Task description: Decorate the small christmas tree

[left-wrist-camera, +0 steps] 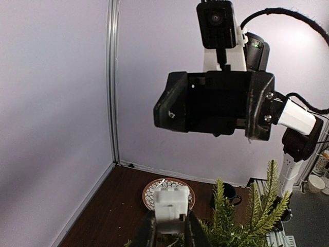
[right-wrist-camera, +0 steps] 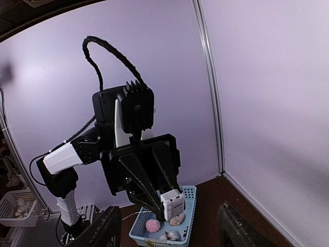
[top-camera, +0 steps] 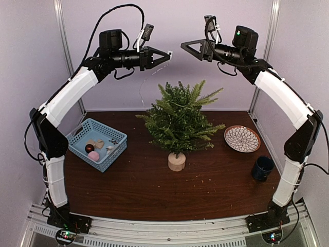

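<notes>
At the middle of the table the small christmas tree (top-camera: 177, 121) stands upright on its wooden base. A blue basket (top-camera: 116, 153) of ornaments lies toward the left edge. A patterned plate (top-camera: 242, 138) and a dark mug (top-camera: 262, 168) sit near the right edge. Above the treetop the left gripper (top-camera: 167, 54) pinches a small white block (left-wrist-camera: 172, 203), facing the right gripper (top-camera: 186, 49), whose jaws stand wide with nothing between them. Only the wrist views show the block plainly.

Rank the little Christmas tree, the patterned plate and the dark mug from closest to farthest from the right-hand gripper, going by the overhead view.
1. Christmas tree, in the middle, just below the right gripper.
2. Patterned plate, right of the tree.
3. Dark mug, front right.
</notes>
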You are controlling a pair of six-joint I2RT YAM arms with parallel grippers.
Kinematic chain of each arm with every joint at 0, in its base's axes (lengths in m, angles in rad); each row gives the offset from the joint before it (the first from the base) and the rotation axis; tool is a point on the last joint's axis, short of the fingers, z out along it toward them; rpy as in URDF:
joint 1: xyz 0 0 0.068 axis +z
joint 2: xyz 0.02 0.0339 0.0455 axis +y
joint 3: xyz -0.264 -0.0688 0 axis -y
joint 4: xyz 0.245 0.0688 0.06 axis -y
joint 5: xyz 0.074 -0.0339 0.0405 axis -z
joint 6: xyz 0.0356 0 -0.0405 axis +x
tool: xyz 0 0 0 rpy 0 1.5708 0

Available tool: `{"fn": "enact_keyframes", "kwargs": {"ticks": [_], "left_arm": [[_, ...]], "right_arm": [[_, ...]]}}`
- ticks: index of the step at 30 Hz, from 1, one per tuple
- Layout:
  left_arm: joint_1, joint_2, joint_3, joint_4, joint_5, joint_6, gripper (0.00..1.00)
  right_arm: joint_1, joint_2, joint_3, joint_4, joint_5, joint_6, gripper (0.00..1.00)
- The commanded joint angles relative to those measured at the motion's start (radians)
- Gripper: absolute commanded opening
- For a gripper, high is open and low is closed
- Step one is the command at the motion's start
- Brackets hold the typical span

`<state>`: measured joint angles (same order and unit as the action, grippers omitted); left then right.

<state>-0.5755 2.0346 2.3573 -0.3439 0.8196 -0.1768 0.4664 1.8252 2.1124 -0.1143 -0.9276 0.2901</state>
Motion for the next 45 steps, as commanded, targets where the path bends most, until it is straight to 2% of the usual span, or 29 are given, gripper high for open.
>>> {"fn": "enact_keyframes", "kwargs": {"ticks": [1, 8, 17, 27, 32, 41, 45], "left_arm": [[-0.009, -0.035, -0.033, 0.121, 0.108, -0.07, 0.1], [-0.011, -0.042, -0.054, 0.186, 0.155, -0.127, 0.08], [-0.016, -0.043, -0.07, 0.284, 0.185, -0.214, 0.09], [-0.031, -0.04, -0.078, 0.29, 0.185, -0.222, 0.08], [-0.032, -0.039, -0.088, 0.296, 0.19, -0.228, 0.08], [-0.032, -0.036, -0.089, 0.326, 0.196, -0.248, 0.07], [-0.032, -0.034, -0.086, 0.332, 0.196, -0.25, 0.07]], "right_arm": [[0.003, 0.025, 0.027, 0.087, -0.088, 0.054, 0.65], [0.005, 0.041, 0.006, 0.163, -0.129, 0.124, 0.62], [0.019, 0.076, 0.019, 0.166, -0.138, 0.144, 0.6], [0.047, 0.097, 0.019, 0.212, -0.161, 0.188, 0.53], [0.051, 0.093, 0.012, 0.254, -0.173, 0.22, 0.54], [0.054, 0.098, 0.017, 0.23, -0.173, 0.209, 0.4], [0.054, 0.096, 0.014, 0.213, -0.171, 0.201, 0.41]]}}
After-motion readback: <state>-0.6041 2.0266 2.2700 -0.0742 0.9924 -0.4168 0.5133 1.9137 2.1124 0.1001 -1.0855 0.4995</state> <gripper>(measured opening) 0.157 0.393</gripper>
